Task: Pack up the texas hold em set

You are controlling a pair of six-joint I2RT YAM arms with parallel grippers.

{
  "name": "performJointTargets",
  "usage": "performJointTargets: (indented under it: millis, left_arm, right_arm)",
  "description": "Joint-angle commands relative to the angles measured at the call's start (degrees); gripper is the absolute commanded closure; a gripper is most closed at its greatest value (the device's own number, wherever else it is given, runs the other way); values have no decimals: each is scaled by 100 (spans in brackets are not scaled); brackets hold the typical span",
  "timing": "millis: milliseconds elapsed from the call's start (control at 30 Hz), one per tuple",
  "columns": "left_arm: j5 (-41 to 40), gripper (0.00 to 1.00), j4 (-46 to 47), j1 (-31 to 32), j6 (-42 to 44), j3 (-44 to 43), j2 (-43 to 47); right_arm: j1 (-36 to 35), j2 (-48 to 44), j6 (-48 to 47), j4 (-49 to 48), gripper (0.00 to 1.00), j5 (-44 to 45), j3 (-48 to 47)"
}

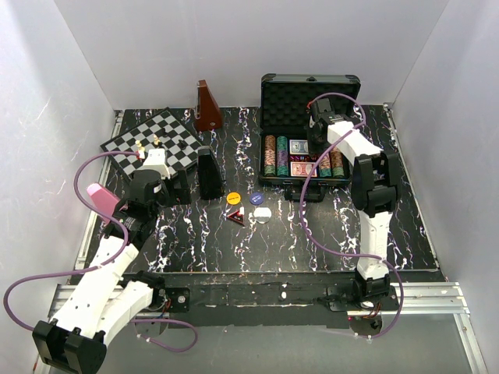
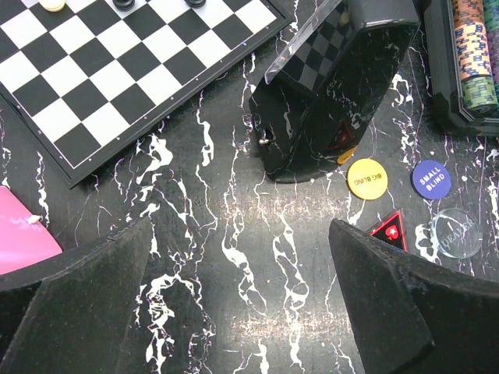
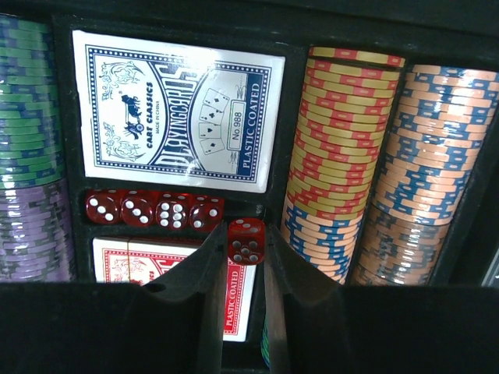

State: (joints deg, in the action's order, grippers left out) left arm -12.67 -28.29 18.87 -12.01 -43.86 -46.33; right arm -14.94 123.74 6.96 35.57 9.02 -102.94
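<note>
The black case (image 1: 310, 87) stands open at the back right. It holds striped chip rows (image 3: 343, 140), a blue card deck (image 3: 175, 109), a red card deck (image 3: 132, 261) and a row of several red dice (image 3: 152, 209). My right gripper (image 3: 245, 240) is inside the case, shut on one red die (image 3: 246, 241) just right of that row. The yellow button (image 2: 366, 178), blue button (image 2: 430, 179) and clear dealer button (image 2: 455, 232) lie on the table in front of the case. My left gripper (image 2: 242, 265) is open and empty above bare table, left of the buttons.
A chessboard (image 1: 152, 140) with a few pieces lies at the back left. A brown pyramid (image 1: 207, 109) stands behind it. A black pyramid-shaped object (image 2: 327, 93) stands just beyond my left gripper. A small red-and-black triangle (image 2: 390, 231) lies by the buttons. A pink object (image 2: 19, 234) lies at the left.
</note>
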Motion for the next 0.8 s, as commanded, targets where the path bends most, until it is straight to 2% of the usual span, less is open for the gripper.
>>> performJointTargets:
  millis: [0,767]
  left_arm:
    - [-78,2,8,2,41,-132,27]
    - [-43,2,8,2,41,-141,18]
  right_arm:
    - [44,97,-142,-24,99,-40,-376]
    - [44,334,-265,-7,99,-181,-473]
